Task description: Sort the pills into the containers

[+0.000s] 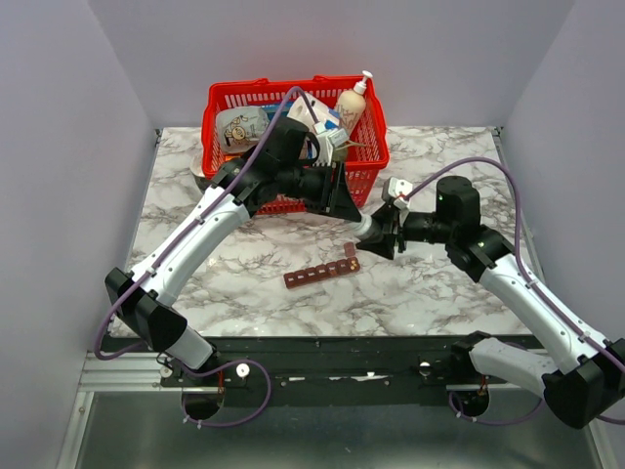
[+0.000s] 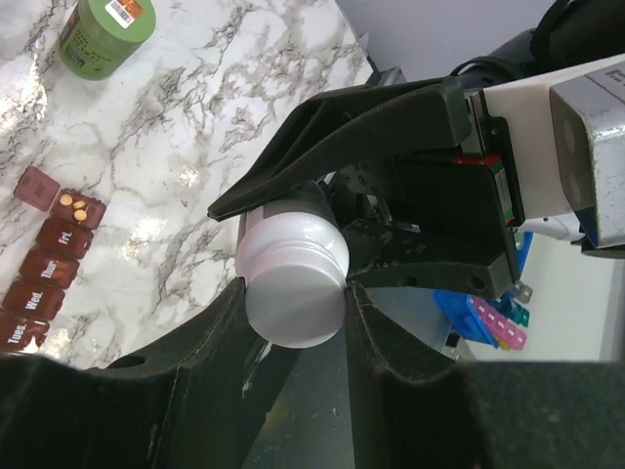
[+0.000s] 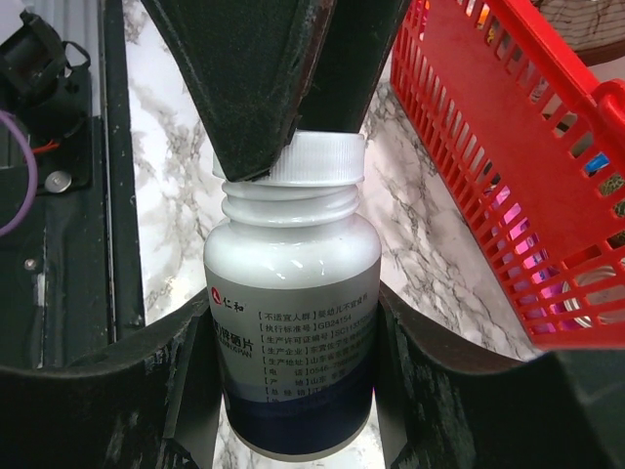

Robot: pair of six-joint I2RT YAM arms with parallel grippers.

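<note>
My right gripper (image 3: 293,313) is shut on the body of a white pill bottle (image 3: 293,332) with a blue-banded label and holds it above the table (image 1: 195,283). My left gripper (image 2: 293,293) is shut on the bottle's white cap (image 2: 293,278), which also shows in the right wrist view (image 3: 293,161) with the neck threads bare below it. In the top view the two grippers meet at the bottle (image 1: 369,227). The dark-red strip of containers (image 1: 320,272) lies on the table just below them. One end compartment is open with three orange pills (image 2: 75,203) in it.
A big red mesh basket (image 1: 223,117) with a pump bottle (image 1: 354,98) and packages stands at the back. A green jar (image 2: 105,34) stands on the marble. A blue and pink pill box (image 2: 488,318) shows past the table edge.
</note>
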